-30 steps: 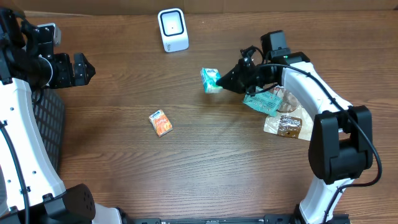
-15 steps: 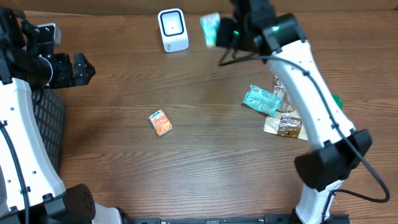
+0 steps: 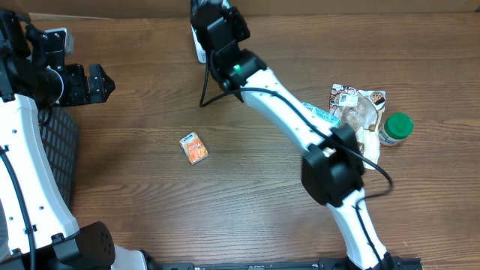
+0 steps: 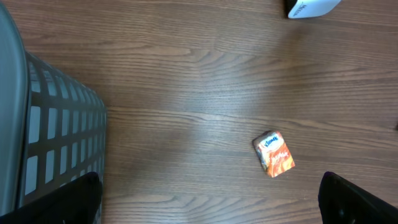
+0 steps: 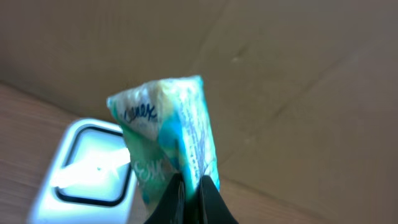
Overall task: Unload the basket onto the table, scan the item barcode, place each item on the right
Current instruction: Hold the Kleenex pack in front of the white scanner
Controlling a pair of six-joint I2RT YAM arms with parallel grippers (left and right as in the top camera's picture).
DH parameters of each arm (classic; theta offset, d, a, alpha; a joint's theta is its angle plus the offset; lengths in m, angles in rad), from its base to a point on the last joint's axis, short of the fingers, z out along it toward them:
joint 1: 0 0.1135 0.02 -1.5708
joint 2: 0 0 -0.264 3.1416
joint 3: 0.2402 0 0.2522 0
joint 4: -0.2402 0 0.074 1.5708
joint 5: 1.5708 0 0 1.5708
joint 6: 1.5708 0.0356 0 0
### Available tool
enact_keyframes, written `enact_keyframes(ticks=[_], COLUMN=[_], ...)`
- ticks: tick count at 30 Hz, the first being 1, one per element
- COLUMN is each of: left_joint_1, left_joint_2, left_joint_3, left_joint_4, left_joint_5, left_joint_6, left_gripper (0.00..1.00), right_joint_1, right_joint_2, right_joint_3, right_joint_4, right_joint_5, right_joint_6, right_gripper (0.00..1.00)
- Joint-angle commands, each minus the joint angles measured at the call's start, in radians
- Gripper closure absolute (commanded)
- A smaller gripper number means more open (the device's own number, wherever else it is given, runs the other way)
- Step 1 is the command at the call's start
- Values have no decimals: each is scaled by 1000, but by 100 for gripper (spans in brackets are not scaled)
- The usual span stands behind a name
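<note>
My right gripper is shut on the lower edge of a teal Kleenex tissue pack. It holds the pack upright just in front of the white barcode scanner, whose lit window faces it. In the overhead view the right arm stretches across to the table's back edge and covers the pack and most of the scanner. My left gripper hangs open at the far left above the table, and its fingertips have nothing between them.
A small orange tissue pack lies left of centre, also visible as the orange pack below my left wrist. A dark mesh basket stands at the left edge. Snack packets and a green-lidded bottle sit at the right.
The right arm swung from the right-hand pile up and left to the back edge, carrying the teal pack to the scanner. The left arm stayed still.
</note>
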Motion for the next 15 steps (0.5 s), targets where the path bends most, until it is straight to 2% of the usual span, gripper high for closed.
enact_keyframes(ticks=[1, 7, 15], left_joint_1=[-7, -7, -7], left_joint_2=[-2, -2, -2], left_joint_3=[10, 10, 10], left_joint_4=[2, 2, 2], left_joint_5=[1, 1, 1], left_joint_6=[18, 18, 18], left_gripper=[0, 0, 0], right_joint_1=[-7, -7, -7], right_joint_2=[61, 136, 155], right_joint_3=[8, 8, 5], right_joint_4=[88, 180, 199], right_joint_5=[23, -89, -164], right_joint_6=[-275, -419, -421], right_gripper=[96, 96, 96])
